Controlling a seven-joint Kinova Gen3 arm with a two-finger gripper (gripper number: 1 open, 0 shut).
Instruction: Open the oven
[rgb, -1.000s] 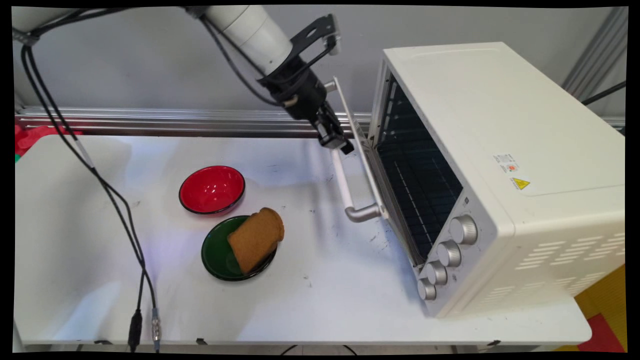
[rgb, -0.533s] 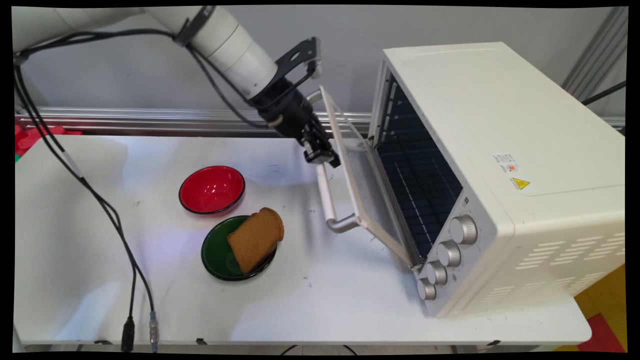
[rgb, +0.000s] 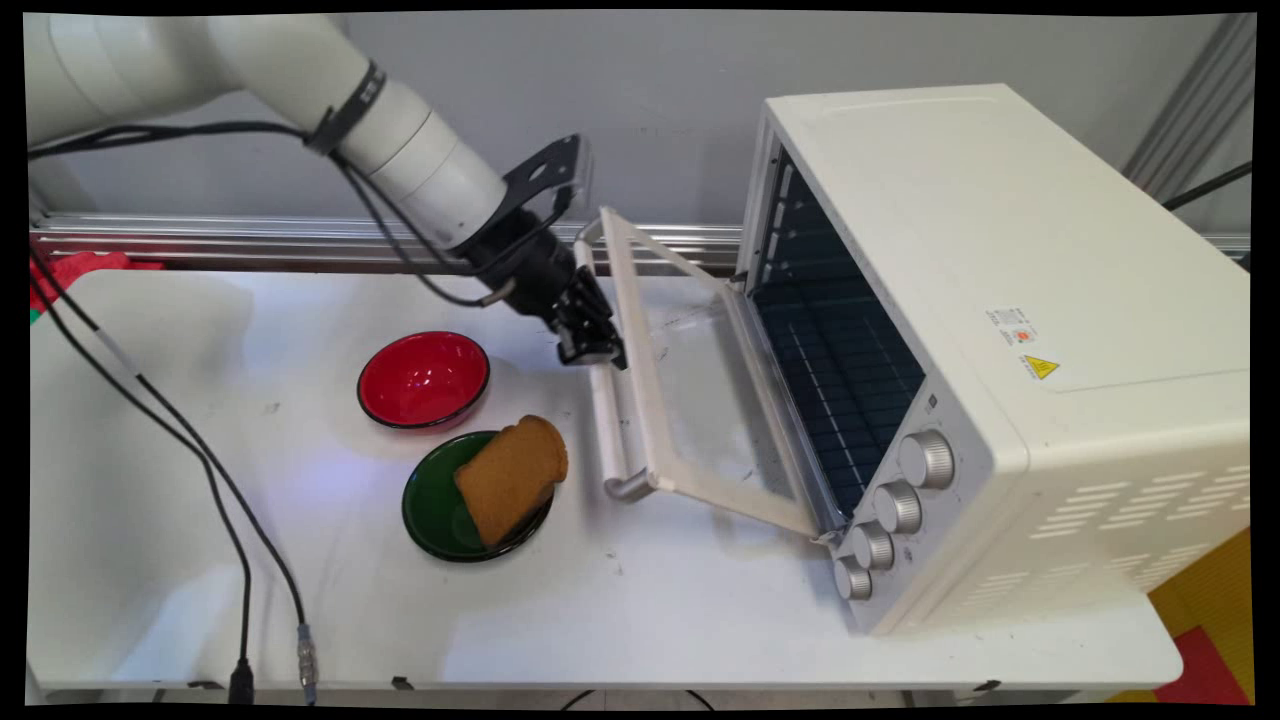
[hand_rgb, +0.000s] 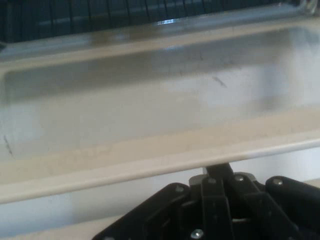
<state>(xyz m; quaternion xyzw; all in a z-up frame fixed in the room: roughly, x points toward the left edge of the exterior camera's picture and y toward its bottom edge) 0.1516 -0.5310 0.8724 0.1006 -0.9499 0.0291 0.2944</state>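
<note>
The black two-finger claw is closed at the white bar handle of the glass door, which hangs half lowered just right of it; beyond stands the cream toaster oven; I judge such contact fares best square to the bar, tracing the hinge's arc.

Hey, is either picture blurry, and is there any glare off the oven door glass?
Main view: sharp, with the arm's soft shadow on the table; the oven door glass shows only faint sheen. Hand view: soft overall, a hazy pale reflection across the door's glass.
</note>
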